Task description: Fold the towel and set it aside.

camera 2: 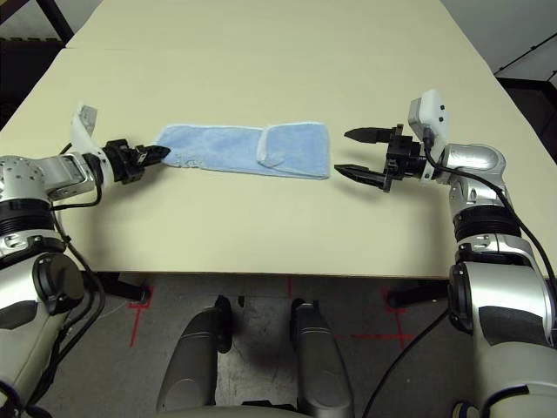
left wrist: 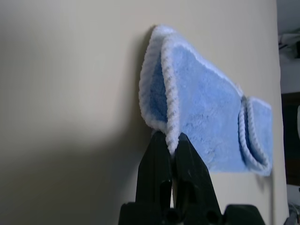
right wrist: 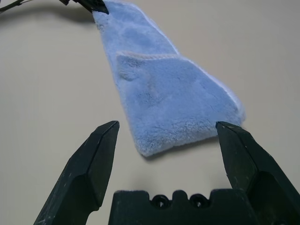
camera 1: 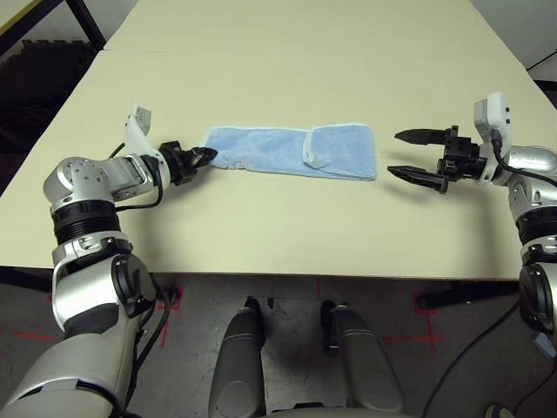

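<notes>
Flat, fluffy blue terry towel (camera 1: pixel 291 151), white-stitched edges.

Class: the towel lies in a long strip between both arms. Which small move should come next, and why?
Probably the left tool lifts and draws the towel to the left: the right tool stands open, just short of the near end, while the left tool already pinches the far end.

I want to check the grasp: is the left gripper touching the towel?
Touching. In the left wrist view the left gripper is shut on the white stitched edge of the towel.
</notes>
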